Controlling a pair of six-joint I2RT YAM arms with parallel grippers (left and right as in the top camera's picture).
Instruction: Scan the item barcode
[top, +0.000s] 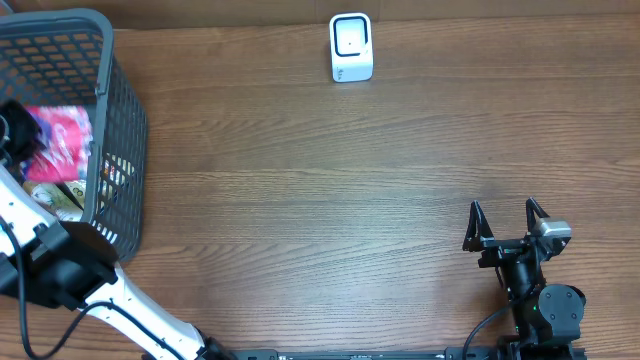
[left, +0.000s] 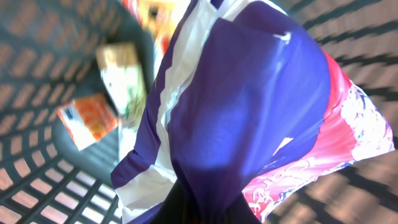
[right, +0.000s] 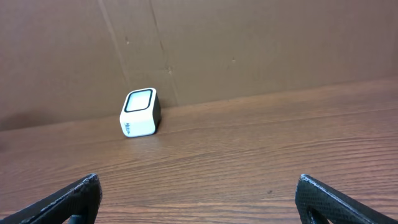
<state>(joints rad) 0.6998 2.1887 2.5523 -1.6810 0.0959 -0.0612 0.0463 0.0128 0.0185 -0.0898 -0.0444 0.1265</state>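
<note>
Dark mesh basket (top: 125, 150) at wooden table's (top: 330, 200) left edge

Dark wood-grain tabletop (right: 249, 162) spread beneath and ahead of the right jaws, backed beyond them by a plain brown cardboard wall (right: 261, 43) with faint creases, under soft, even light.

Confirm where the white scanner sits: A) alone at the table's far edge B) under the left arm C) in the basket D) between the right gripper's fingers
A: the scanner stands alone at the far edge of the table, away from the basket and the open right gripper.
</note>
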